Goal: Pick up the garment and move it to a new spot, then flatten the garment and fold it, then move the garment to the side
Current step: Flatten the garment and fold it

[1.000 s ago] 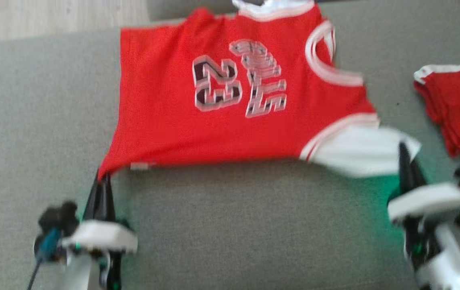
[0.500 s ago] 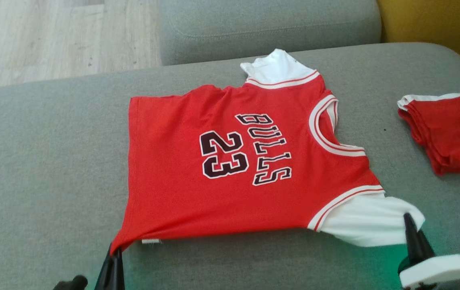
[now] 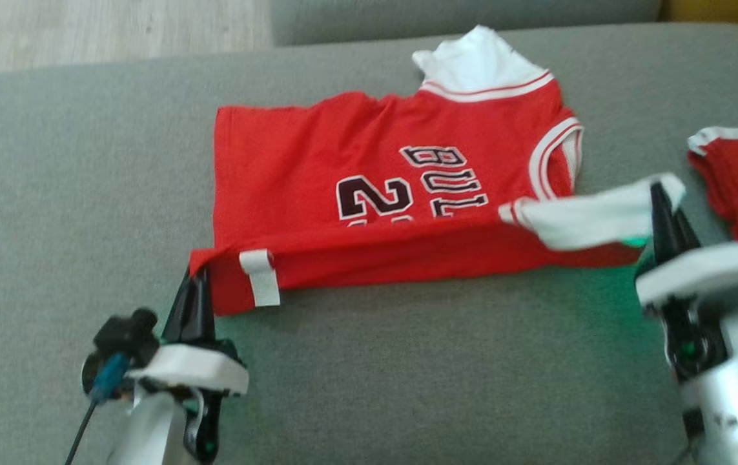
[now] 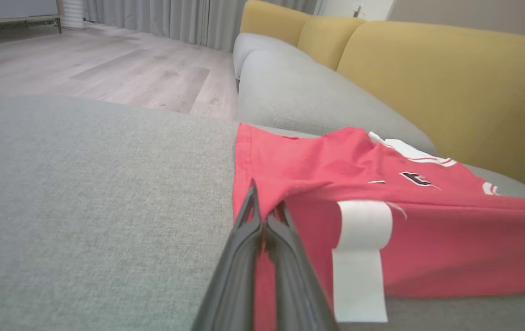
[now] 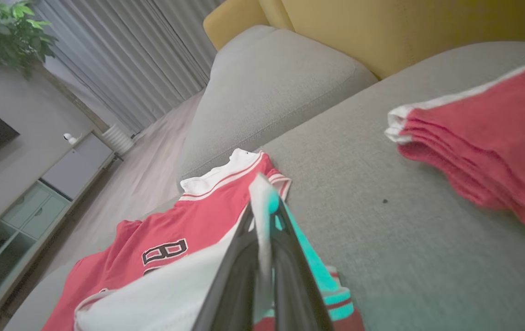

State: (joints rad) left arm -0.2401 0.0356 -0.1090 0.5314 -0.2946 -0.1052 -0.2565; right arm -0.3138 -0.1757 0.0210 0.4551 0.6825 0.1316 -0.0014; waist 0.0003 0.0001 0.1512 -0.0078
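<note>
The garment (image 3: 317, 161) is a red basketball jersey with white sleeves, lying on the grey sofa seat (image 3: 407, 387). Its near edge is lifted off the seat and folding back over the number print. My left gripper (image 3: 195, 279) is shut on the near hem corner by a white label (image 3: 261, 278); the left wrist view shows red cloth (image 4: 427, 248) pinched between its fingers (image 4: 244, 239). My right gripper (image 3: 659, 194) is shut on the near white sleeve (image 3: 594, 216), which hangs taut from its tip; that sleeve (image 5: 161, 299) runs between the fingers in the right wrist view.
A folded stack of red garments (image 3: 737, 174) lies on the seat at the right, close beside my right gripper. A grey cushion (image 5: 267, 92) and yellow backrest (image 4: 450, 82) stand at the far side. Wooden floor (image 4: 106, 69) lies beyond the sofa's left edge.
Both grippers have lifted the jersey's near edge and carried it toward the far side, covering the lower part of the print. The camera has also shifted between frames.
</note>
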